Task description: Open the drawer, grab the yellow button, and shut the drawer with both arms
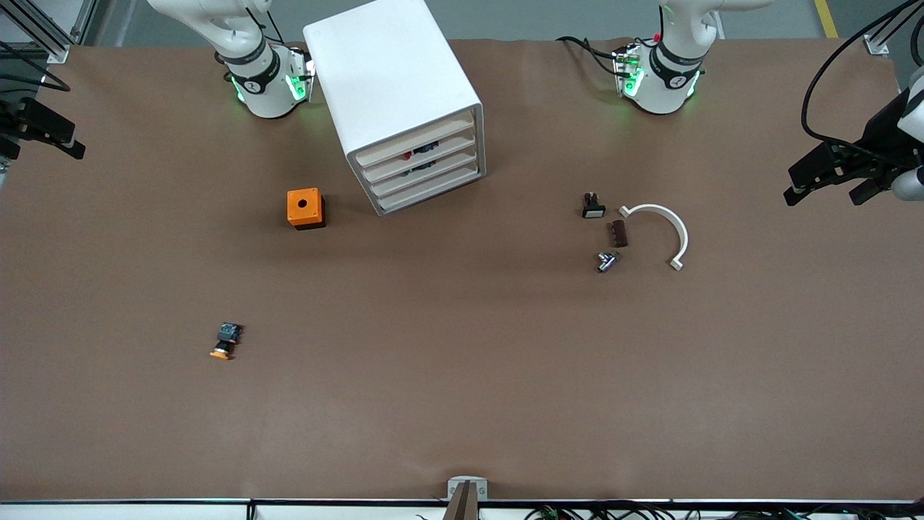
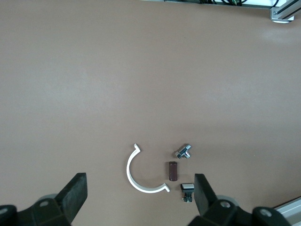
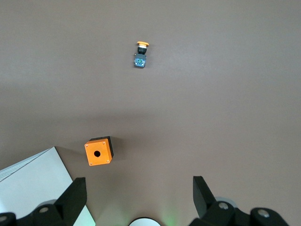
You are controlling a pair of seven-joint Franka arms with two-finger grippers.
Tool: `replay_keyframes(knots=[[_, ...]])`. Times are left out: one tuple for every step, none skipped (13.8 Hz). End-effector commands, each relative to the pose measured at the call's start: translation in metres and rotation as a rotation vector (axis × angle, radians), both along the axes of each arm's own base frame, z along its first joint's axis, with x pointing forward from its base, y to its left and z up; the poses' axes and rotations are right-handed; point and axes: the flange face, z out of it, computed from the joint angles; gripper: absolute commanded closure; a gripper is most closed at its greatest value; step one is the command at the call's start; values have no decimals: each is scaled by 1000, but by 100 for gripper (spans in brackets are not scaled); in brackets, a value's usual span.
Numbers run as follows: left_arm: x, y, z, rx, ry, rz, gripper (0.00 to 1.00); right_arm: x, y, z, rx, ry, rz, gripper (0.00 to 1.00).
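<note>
The white cabinet (image 1: 393, 94) stands between the arms' bases, and its top drawer (image 1: 415, 142) sits flush and shut like the three below. The button (image 1: 226, 341), orange cap and black-and-blue body, lies on the bare table toward the right arm's end, nearer the front camera than the orange cube; it also shows in the right wrist view (image 3: 140, 55). My right gripper (image 1: 36, 144) is held high at that end of the table, open and empty (image 3: 138, 197). My left gripper (image 1: 823, 189) is held high at the left arm's end, open and empty (image 2: 138, 195).
An orange cube with a round hole (image 1: 305, 208) sits beside the cabinet. Toward the left arm's end lie a white C-shaped ring (image 1: 668, 230), a brown block (image 1: 619, 233), a metal part (image 1: 607, 261) and a black part with a white face (image 1: 593, 206).
</note>
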Motion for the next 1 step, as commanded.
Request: replay_keyframes(knots=[[0,1,5,24,0,-22,0,-8,2,4,1,-16,14,0]])
